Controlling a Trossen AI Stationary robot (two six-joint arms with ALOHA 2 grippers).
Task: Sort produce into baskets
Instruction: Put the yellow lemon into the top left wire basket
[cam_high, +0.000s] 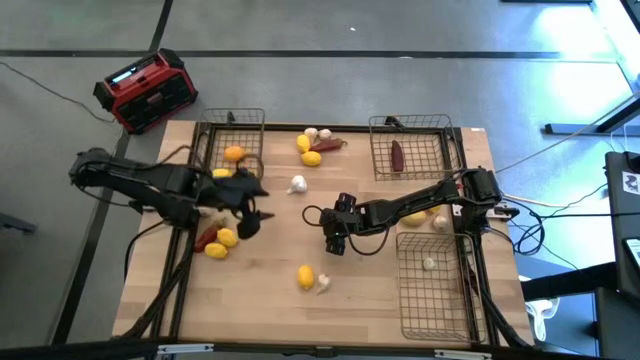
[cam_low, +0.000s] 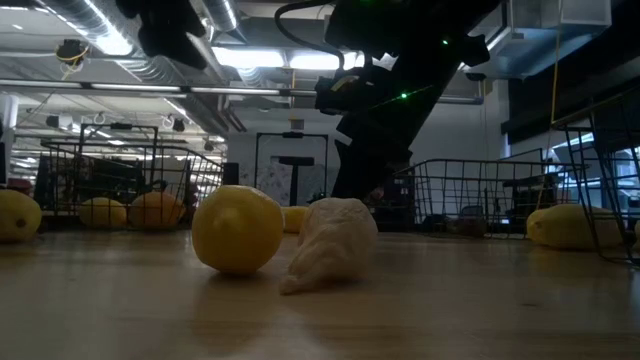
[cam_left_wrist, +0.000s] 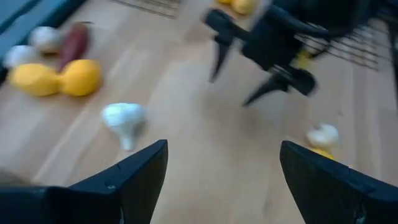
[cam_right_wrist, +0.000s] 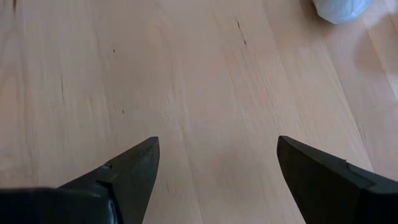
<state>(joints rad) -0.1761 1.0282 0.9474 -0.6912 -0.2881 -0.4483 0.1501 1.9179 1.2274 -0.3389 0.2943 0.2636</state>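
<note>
We are holding both grippers wide and empty over the table (cam_high: 270, 300): the left gripper (cam_high: 255, 212) near a lemon (cam_high: 226, 238), the right gripper (cam_high: 334, 240) over bare wood. Fruit and garlic (cam_high: 298, 184) are lying scattered, some already sitting in the baskets (cam_high: 410, 150).

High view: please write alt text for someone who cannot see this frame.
Seen from above, the left gripper and right gripper, both open and empty, hover over the middle of a wooden table scattered with lemons, garlic bulbs and dark red pieces. Three wire baskets sit along the table's edges; the far-left basket holds a lemon and an orange fruit, and the far-right basket a red piece.
</note>
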